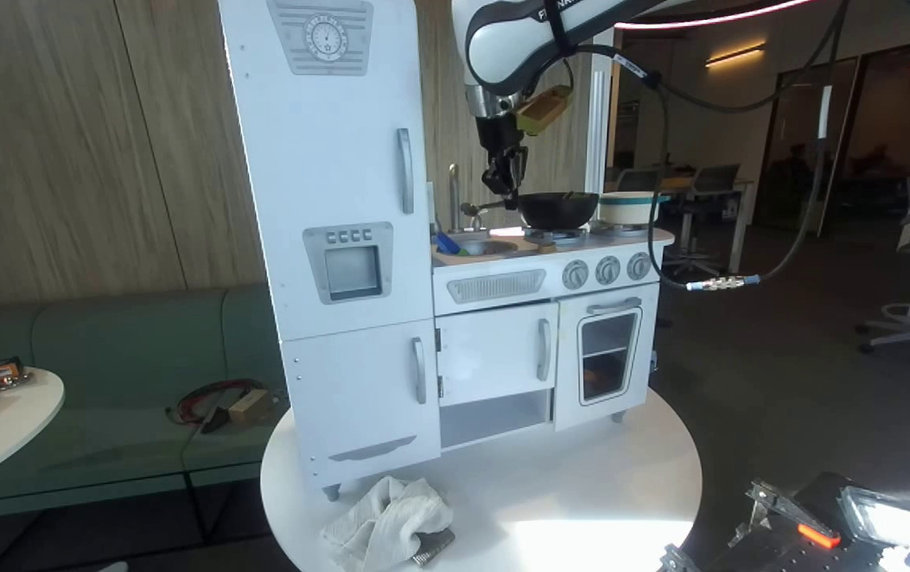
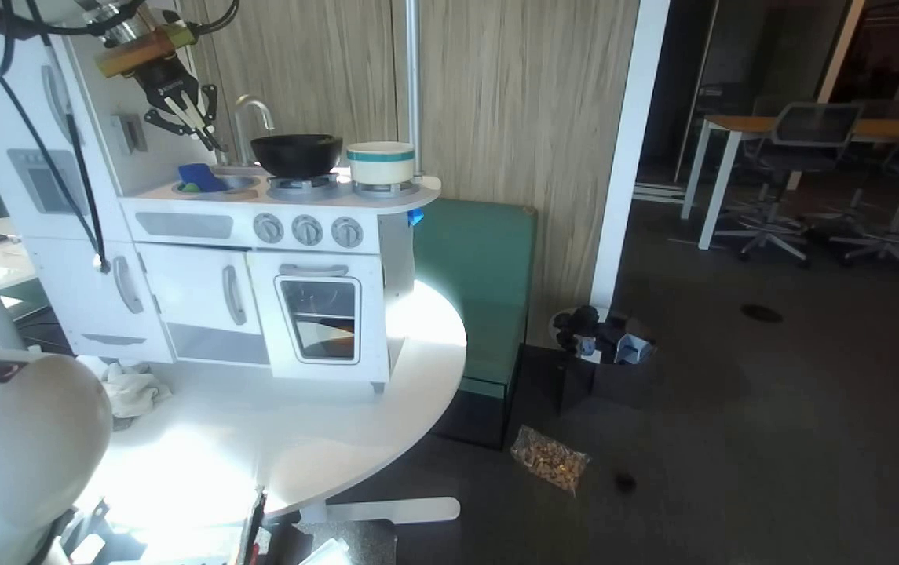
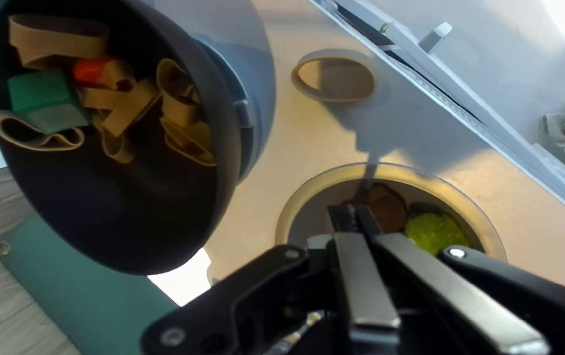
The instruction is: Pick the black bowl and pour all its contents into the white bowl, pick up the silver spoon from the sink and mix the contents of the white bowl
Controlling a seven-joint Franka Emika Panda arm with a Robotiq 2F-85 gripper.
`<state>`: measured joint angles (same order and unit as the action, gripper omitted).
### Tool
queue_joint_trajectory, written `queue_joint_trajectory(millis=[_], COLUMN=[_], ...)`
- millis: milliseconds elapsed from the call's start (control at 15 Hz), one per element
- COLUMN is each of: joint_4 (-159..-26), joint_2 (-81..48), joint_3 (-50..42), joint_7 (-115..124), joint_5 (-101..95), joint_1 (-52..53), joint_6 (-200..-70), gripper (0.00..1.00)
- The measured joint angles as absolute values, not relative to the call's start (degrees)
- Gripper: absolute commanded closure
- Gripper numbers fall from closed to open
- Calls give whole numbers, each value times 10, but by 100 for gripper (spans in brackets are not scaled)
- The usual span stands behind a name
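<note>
Step 1, grasping the silver spoon, seemed in hand; the end effector (image 3: 352, 217) (pressed together) needed to stay closed.

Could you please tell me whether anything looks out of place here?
Yes: a tan loop lies on the worktop outside the black bowl; similar loops sit inside, so this one may be spilled. A clear bag of brown pieces also lies on the floor.
</note>
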<state>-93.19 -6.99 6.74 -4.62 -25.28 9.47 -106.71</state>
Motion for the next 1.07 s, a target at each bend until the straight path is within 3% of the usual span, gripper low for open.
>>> queue_joint_trajectory(millis=[1067], joint_4=[-931], joint_2=[106], joint_3=[36], joint_7=[121], joint_5=[-298], joint_1=[27], joint_6=[-941], gripper=[95])
